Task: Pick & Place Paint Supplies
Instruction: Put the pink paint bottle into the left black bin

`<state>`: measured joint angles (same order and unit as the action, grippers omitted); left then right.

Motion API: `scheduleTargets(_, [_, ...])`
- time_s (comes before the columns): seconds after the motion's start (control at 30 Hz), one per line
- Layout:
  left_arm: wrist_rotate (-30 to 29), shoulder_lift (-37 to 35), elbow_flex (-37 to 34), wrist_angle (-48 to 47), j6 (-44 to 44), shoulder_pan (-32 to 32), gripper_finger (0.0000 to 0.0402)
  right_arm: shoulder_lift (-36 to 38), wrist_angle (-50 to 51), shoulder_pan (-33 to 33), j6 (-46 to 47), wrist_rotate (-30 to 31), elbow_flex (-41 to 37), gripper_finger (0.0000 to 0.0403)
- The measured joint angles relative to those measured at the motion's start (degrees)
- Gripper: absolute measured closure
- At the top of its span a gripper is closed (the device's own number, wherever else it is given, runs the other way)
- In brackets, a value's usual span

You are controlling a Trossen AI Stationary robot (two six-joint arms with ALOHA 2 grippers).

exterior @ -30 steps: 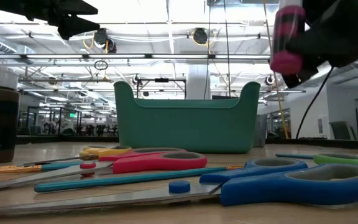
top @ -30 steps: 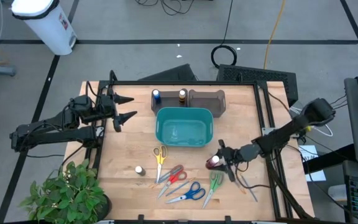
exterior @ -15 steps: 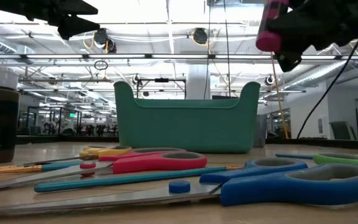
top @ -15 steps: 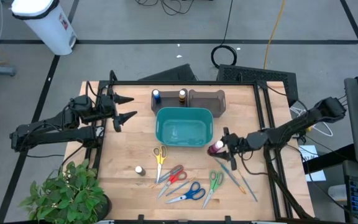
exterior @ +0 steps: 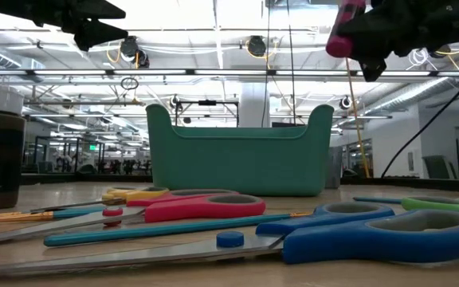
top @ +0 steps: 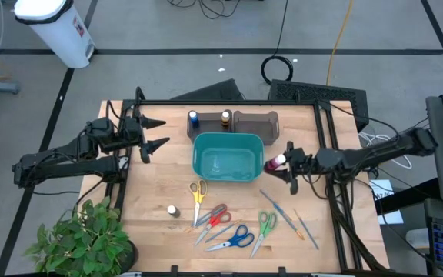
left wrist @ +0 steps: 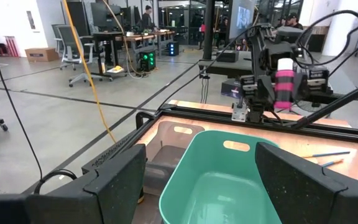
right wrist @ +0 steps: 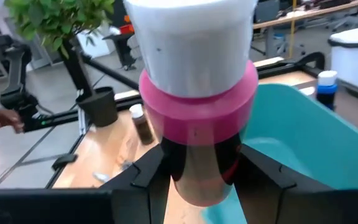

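Right end effector clamps a pink-banded paint bottle at the teal bin's right rim. Carry it over the grey trays behind the bin before releasing. Left end effector, fingers apart, waits at upper left.

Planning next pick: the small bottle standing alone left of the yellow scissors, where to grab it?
Take the small bottle across its body just under the pale cap, coming straight down. It stands upright and apart from the yellow scissors, so either side looks free; the idle, open left hand is on its side.

The high view looks straight down on the table, the low one level across it, and both wrist views share the bin.
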<state>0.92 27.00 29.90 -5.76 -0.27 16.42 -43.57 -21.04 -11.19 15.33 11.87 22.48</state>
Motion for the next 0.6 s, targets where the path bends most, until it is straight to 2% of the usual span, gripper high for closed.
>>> scheduleTargets(0.07, [0.0,0.0,0.0,0.0,0.0,0.0,0.0091,1.3,0.8,1.1,0.0,-0.3,0.0,0.0261])
scheduleTargets(0.27, [0.0,0.0,0.0,0.0,0.0,0.0,0.0091,4.1,4.5,5.0,0.4,-6.1,1.7,0.0261])
scheduleTargets(0.6, [0.0,0.0,0.0,0.0,0.0,0.0,0.0091,4.3,22.4,9.4,0.0,-6.2,13.0,0.0261])
